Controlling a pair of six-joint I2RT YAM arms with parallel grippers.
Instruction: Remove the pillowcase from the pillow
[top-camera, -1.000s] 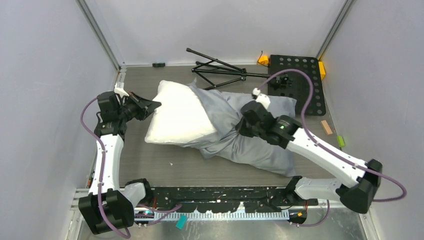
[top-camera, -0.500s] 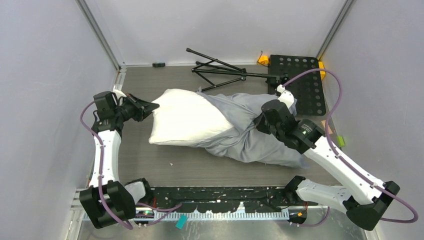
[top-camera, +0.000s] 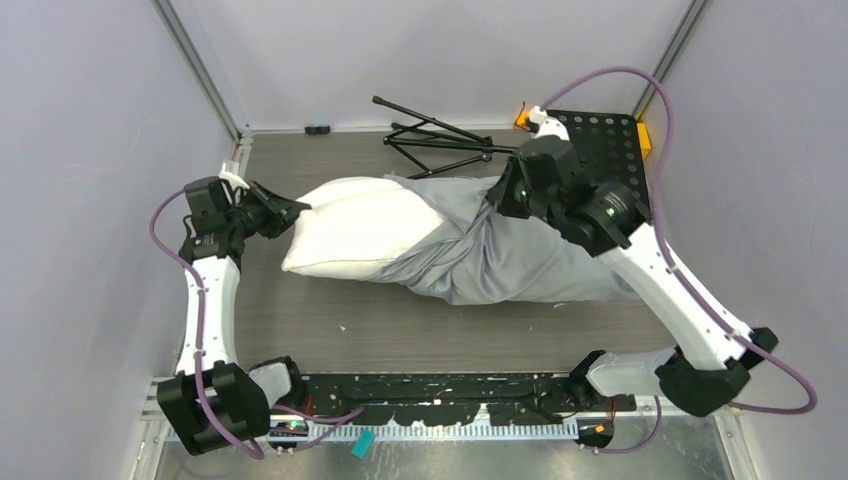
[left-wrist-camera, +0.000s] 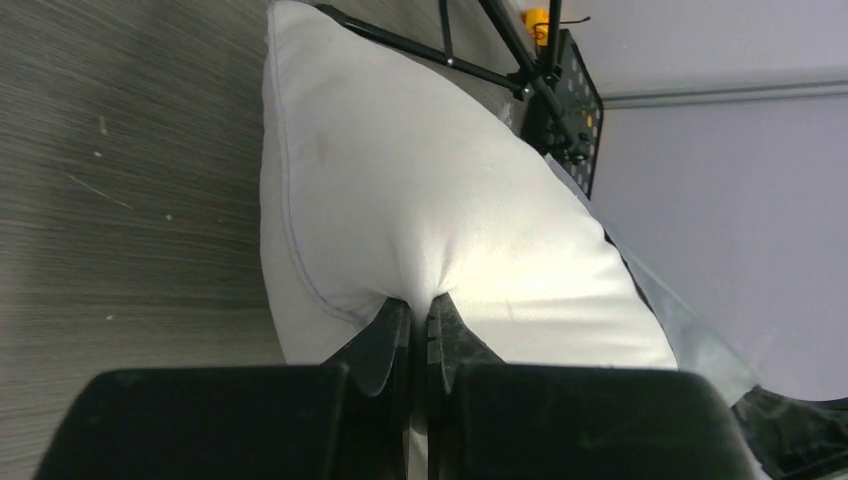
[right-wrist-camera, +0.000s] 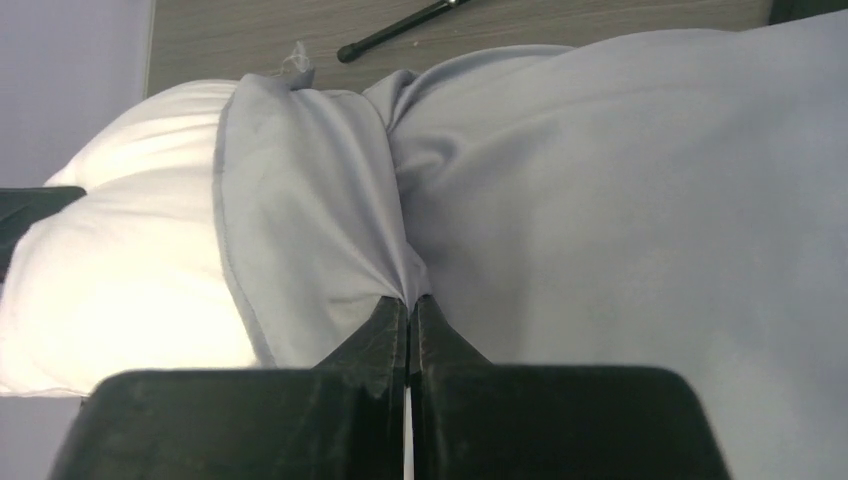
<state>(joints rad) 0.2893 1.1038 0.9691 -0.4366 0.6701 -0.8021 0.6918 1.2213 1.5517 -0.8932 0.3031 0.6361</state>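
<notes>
The white pillow lies across the table, its left half bare and its right half inside the blue-grey pillowcase. My left gripper is shut on the pillow's left end; the left wrist view shows the white fabric pinched between the jaws. My right gripper is shut on a bunched fold of the pillowcase near its upper edge; the right wrist view shows grey cloth pinched at the tips, with the bare pillow to the left.
A folded black tripod lies behind the pillow at the back. A black perforated plate with orange corner pieces sits at the back right under the right arm. Grey walls close in on both sides.
My right gripper has pulled the pillowcase fold up and back, stretching the case out. About as much of the pillow is bare as before. The left gripper and the pillow's end shifted slightly left.
</notes>
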